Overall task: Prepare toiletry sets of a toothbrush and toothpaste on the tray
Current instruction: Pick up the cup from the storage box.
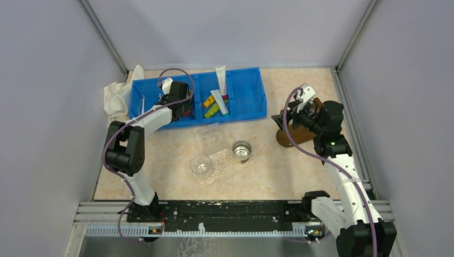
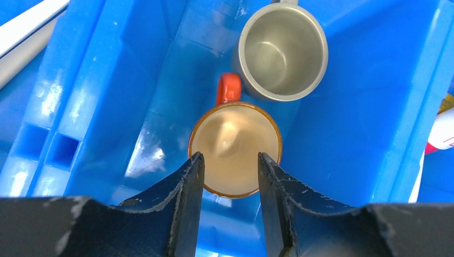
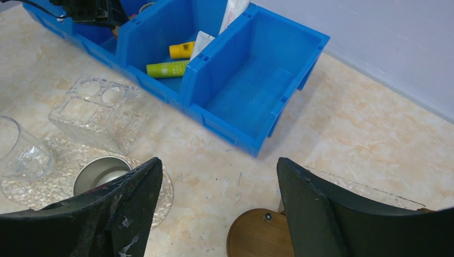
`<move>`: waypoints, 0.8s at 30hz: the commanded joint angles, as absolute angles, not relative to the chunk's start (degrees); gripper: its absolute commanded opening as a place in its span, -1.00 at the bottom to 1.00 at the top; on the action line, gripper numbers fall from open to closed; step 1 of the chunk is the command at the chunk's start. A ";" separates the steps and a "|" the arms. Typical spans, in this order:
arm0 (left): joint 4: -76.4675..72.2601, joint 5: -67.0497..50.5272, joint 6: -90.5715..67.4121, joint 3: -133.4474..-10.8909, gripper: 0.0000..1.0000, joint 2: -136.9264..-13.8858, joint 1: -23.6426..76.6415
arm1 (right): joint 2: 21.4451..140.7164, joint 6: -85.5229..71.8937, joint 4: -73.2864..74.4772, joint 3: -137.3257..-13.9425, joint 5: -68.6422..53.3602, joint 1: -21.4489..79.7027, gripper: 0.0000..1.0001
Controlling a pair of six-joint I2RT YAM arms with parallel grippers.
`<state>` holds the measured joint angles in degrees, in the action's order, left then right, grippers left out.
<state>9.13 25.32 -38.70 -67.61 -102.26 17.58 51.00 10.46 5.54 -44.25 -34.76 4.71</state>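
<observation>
While the job is toothbrush-and-toothpaste sets, the left gripper (image 2: 229, 159) is actually down in the cup compartment of the blue divided plastic bin (image 1: 246, 110). It's hanging right over a tan round cup with an orange handle (image 2: 234, 140). Its jaws are partly apart, narrower than the cup's mouth, with nothing pinched between them. My guess is it's lining up on the rim, but I can't say for sure. A grey cup (image 2: 282, 51) stands just on the far side of the tan one.

The right gripper (image 3: 218, 163) has its jaws wide apart and empty. It's above the table by a wooden board with a rounded end, right of the bin, and looks parked out of the way.

The task stuff is all in the bin. A thin white toothbrush (image 2: 24, 29) lies in the compartment to the left, and the yellow and green toothpaste tubes (image 3: 167, 68) plus white ones are in the compartment to the right. None are on the clear textured tray (image 1: 219, 160), which only carries a steel cup (image 1: 242, 151) and a clear glass cup (image 1: 201, 165).

Only the left wrist view shows the finger gap, since from overhead the arm covers it. The right wrist view adds the bare rightmost compartment and a clear plastic holder with round holes (image 3: 96, 110) beside the tray.
</observation>
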 commanded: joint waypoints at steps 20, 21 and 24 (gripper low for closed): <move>8.30 28.00 -36.15 -66.29 0.01 -96.94 16.79 | 49.48 11.06 2.95 -44.38 -35.86 4.29 0.56; 8.72 28.30 -36.32 -66.34 0.01 -97.21 16.79 | 49.47 11.05 2.97 -44.38 -35.86 4.30 0.56; 9.58 28.41 -36.65 -66.82 0.00 -98.53 16.78 | 49.49 11.05 2.92 -44.38 -35.86 4.30 0.56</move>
<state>9.37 26.89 -37.08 -67.02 -98.10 17.10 51.00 10.46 5.54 -44.25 -34.85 4.69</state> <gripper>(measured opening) 0.506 0.782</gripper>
